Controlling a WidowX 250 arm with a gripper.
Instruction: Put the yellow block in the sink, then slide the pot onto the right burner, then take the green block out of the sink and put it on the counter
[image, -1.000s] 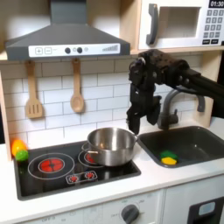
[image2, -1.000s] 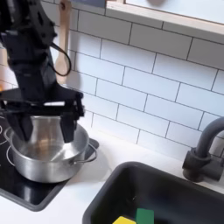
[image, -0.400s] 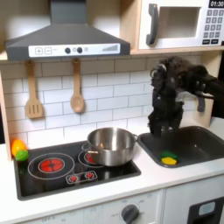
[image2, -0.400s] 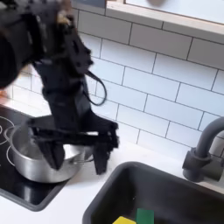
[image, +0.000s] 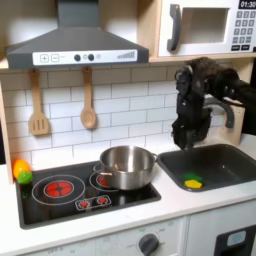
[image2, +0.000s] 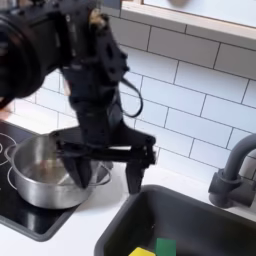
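in the first exterior view the black arm reaches in from the right edge, bends at a raised elbow near the microwave (image: 207, 26) and hangs its gripper (image: 184, 137) straight down above the far left corner of the sink (image: 228, 152). the gripper is too dark and small here to tell how its jaws stand. it holds clear of the basin and of the pot (image: 126, 166). the pot stands on the right burner (image: 107, 181) of the black cooktop (image: 40, 205), with the left burner (image: 58, 187) bare beside it. the yellow block (image: 190, 181) and the green block (image: 193, 186) lie touching on the sink floor, near its left end. the faucet (image: 231, 113) rises behind the arm. an orange-and-green toy vegetable (image: 21, 171) sits at the cooktop's far left. two wooden utensils (image: 39, 105) hang on the white tiled wall under a grey hood (image: 76, 40). the cream worktop (image: 190, 205) runs along the near edge.

in the second exterior view the arm comes down from the upper left, and the gripper (image2: 105, 172) points down with its jaws spread wide and nothing between them. one finger hangs over the pot (image2: 45, 183), the other over the worktop (image2: 90, 225) just left of the sink (image2: 200, 215). the yellow block (image2: 143, 252) and green block (image2: 165, 247) show at the bottom edge, side by side in the basin. the faucet (image2: 234, 175) stands at the right against the tiles.
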